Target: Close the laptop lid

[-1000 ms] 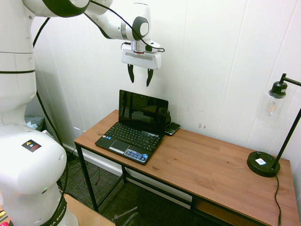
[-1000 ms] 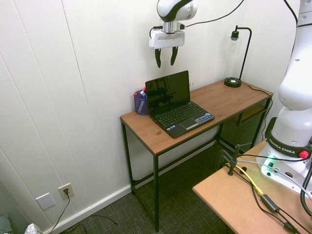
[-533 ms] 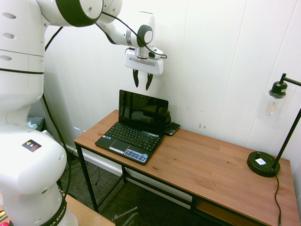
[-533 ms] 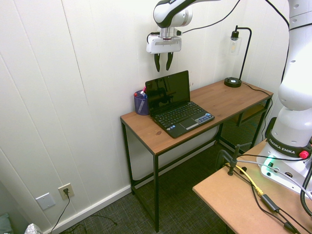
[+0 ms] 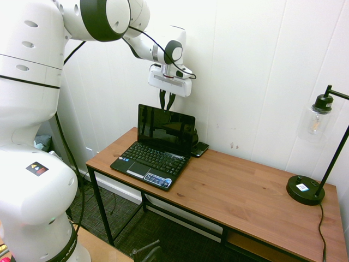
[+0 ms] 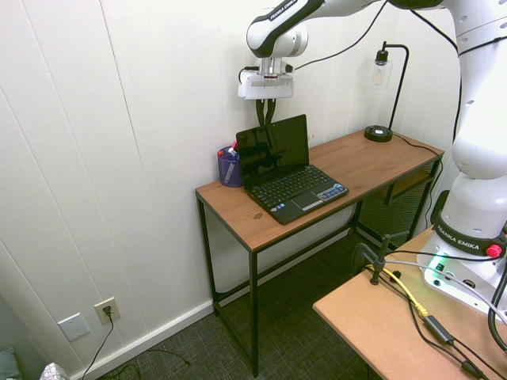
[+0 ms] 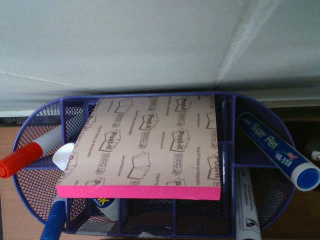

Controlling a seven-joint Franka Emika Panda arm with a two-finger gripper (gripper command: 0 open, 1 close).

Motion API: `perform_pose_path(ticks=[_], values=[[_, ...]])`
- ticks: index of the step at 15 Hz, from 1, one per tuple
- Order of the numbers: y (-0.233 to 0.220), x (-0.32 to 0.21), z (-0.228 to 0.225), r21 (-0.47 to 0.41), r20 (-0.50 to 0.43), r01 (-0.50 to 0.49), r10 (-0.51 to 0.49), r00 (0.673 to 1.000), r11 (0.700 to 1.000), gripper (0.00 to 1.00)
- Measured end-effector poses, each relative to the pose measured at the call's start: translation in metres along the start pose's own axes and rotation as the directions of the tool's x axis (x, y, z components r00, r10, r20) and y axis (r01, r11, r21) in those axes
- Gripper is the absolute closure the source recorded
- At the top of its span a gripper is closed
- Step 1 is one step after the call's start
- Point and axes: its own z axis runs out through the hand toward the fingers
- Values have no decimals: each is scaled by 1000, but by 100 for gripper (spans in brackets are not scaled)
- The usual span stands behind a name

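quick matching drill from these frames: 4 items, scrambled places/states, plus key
Items:
1. laptop lid
2. pincer
3. desk lamp
4. Post-it pad

Places/states:
A. lying on top of the blue mesh organizer
B. upright and open, screen dark
C. at the far end of the desk from the laptop
D. fingers close together, just above the lid's top edge

Pairs: 1-B, 2-D, 3-C, 4-A
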Motion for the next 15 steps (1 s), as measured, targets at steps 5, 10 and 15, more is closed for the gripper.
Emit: perform_pose_path(ticks=[5,10,15], values=[[7,-10,23,-29,34,5,-4,999,1000,100],[23,-21,31,-27,45,-9,11,999,1000,100],[68,-47,65,-43,84,-21,24,996,999,100]])
